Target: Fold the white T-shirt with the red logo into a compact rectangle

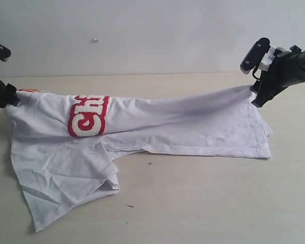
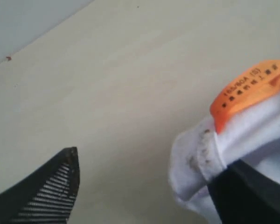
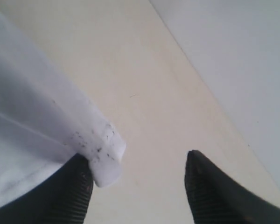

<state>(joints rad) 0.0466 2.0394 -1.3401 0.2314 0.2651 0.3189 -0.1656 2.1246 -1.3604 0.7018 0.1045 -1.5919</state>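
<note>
One fold or several: how far along is the folding standing? (Student)

Roughly one, as a judgement. The white T-shirt (image 1: 193,127) is lying stretched lengthwise on the table (image 1: 218,203), with cloth doubling over part of the red logo (image 1: 88,116), so only some letters are showing. On the near side of the logo a loose flap (image 1: 66,183) is spreading out unfolded. The second lengthwise fold and the crosswise folds into a compact rectangle are remaining to be done. (Instructor)

Where is the shirt sitting against each gripper? (Student)

The left gripper (image 1: 5,96) is hovering at the neck end, near the logo. Its fingers are standing spread, with the collar (image 2: 200,158) and orange tag (image 2: 249,88) touching one finger only. The right gripper (image 1: 256,96) is working at the opposite end, well apart from the logo. It is also standing spread, bare table showing between its fingers (image 3: 81,186), and the hem corner (image 3: 105,158) is resting against one of them. The hem is rising toward that gripper, so the cloth is probably hanging on the finger rather than being pinched. (Instructor)
</note>
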